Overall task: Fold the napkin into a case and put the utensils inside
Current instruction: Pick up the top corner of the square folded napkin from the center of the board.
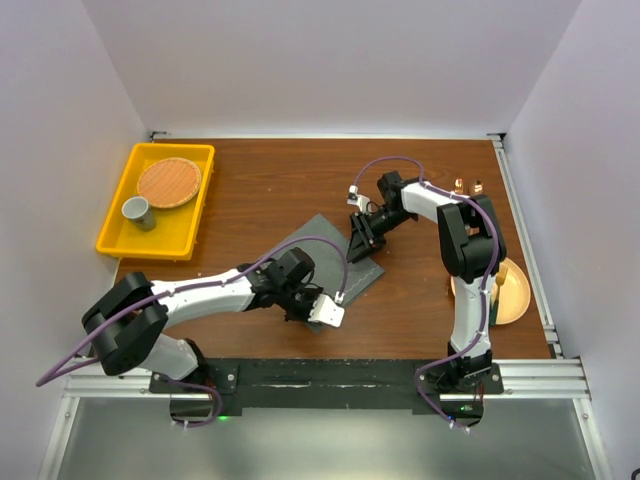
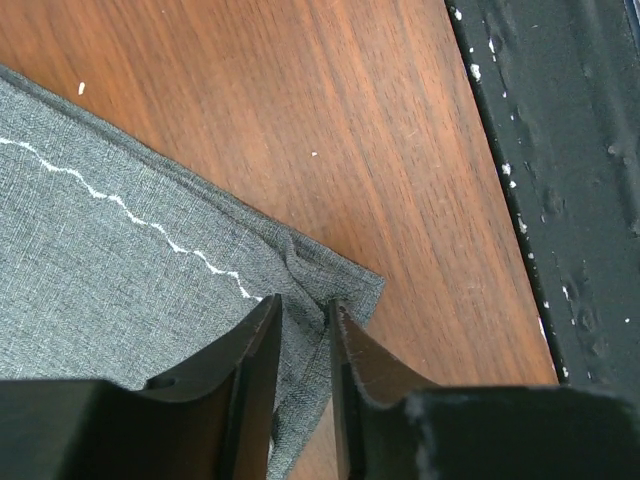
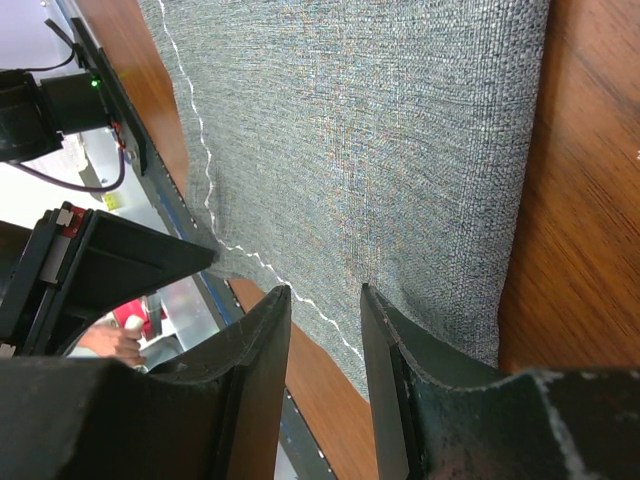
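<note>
Napkin (image 1: 322,232) lies flat on the tabletop (image 1: 260,180); we see left claw (image 2: 303,302) and right claw (image 3: 325,290) both parted at its edges.

Your left arm (image 1: 215,290) covered the near-left part of the dark grey square fabric napkin (image 1: 325,226) in the top view. The copper-coloured metal utensils (image 1: 467,185) poked out behind your right arm (image 1: 460,240) and were too small to tell apart. That arm also hid half of the round yellow-orange plate (image 1: 515,290). In the left wrist view, the black fingers (image 2: 250,370) were parted and the napkin corner was not pinched.
</note>
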You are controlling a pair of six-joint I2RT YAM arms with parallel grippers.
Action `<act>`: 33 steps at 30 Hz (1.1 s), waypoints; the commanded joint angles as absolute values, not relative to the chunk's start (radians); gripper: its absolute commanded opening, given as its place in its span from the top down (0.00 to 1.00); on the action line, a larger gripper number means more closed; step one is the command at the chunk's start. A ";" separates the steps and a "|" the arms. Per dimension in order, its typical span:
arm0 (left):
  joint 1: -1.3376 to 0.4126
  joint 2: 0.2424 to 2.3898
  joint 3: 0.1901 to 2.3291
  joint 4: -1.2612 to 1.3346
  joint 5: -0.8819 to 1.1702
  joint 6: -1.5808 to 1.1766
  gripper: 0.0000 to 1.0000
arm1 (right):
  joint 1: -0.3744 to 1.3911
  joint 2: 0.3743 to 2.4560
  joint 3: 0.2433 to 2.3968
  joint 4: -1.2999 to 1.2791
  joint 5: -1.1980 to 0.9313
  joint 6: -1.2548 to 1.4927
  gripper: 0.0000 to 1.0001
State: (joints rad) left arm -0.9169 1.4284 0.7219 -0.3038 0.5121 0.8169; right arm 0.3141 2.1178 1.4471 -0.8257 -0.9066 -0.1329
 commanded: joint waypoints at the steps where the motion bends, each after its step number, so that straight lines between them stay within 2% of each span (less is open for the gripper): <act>1: -0.919 1.428 0.718 -0.275 0.537 0.808 0.74 | 0.311 2.088 1.445 -0.838 -0.920 -0.153 0.61; 9: -0.919 1.408 0.710 -0.304 0.537 0.822 0.78 | 0.311 2.082 1.437 -0.838 -0.920 -0.158 0.61; 12: -0.919 1.390 0.709 -0.311 0.541 0.827 0.88 | 0.313 2.077 1.431 -0.839 -0.920 -0.158 0.60; 13: -0.919 1.387 0.709 -0.316 0.546 0.830 0.97 | 0.311 2.075 1.431 -0.838 -0.920 -0.160 0.60; 14: -0.919 1.379 0.709 -0.324 0.552 0.834 1.00 | 0.314 2.074 1.430 -0.839 -0.920 -0.160 0.60; 18: -0.919 1.373 0.710 -0.325 0.569 0.831 1.00 | 0.311 2.071 1.422 -0.836 -0.911 -0.163 0.60; 23: -0.902 1.417 0.735 -0.327 0.586 0.784 0.91 | 0.313 2.075 1.411 -0.834 -0.904 -0.166 0.60; 24: -0.899 1.422 0.742 -0.327 0.591 0.778 0.83 | 0.313 2.075 1.410 -0.831 -0.902 -0.167 0.60; 26: -0.894 1.434 0.744 -0.324 0.591 0.775 0.78 | 0.313 2.077 1.407 -0.827 -0.894 -0.166 0.60; 27: -0.894 1.436 0.744 -0.319 0.588 0.775 0.71 | 0.313 2.079 1.407 -0.828 -0.891 -0.170 0.60; 33: -0.873 1.462 0.764 -0.336 0.609 0.775 0.66 | 0.313 2.094 1.407 -0.833 -0.888 -0.181 0.61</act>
